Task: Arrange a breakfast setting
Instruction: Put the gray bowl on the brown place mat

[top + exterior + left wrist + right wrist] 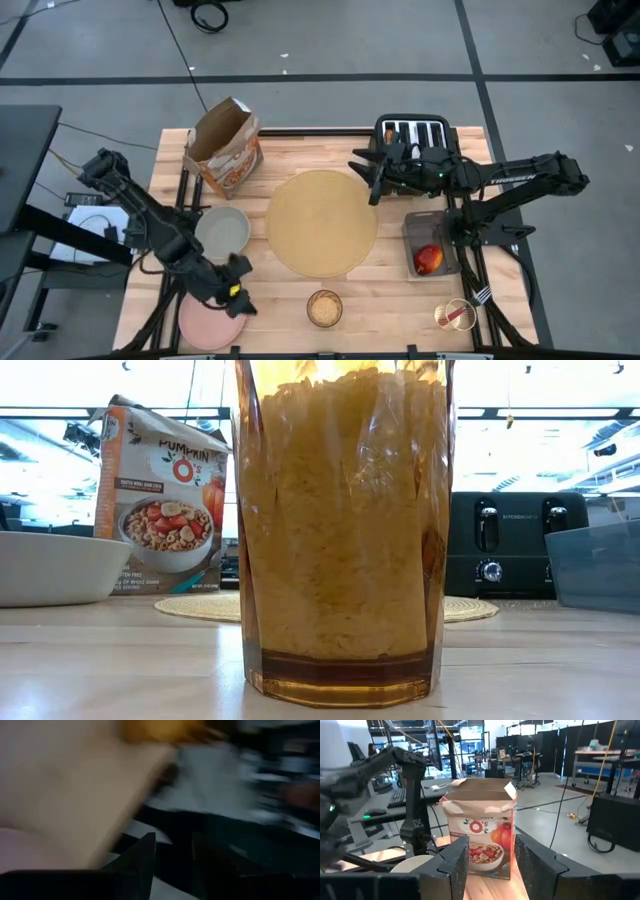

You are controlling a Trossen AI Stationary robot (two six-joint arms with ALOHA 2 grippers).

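The left gripper [240, 290] hangs empty, fingers parted, over the small pink plate [205, 325] — the right gripper [372, 183], fingers parted too, hovers by the round tan placemat [320, 225].

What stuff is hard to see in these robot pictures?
- Pink plate: high view, partly under the left gripper.
- Fork: high view, too small to make out.
- Left wrist view: all blurred.
- Placemat: low view, its middle hidden behind the amber glass.
- Apple: low view, not visible.
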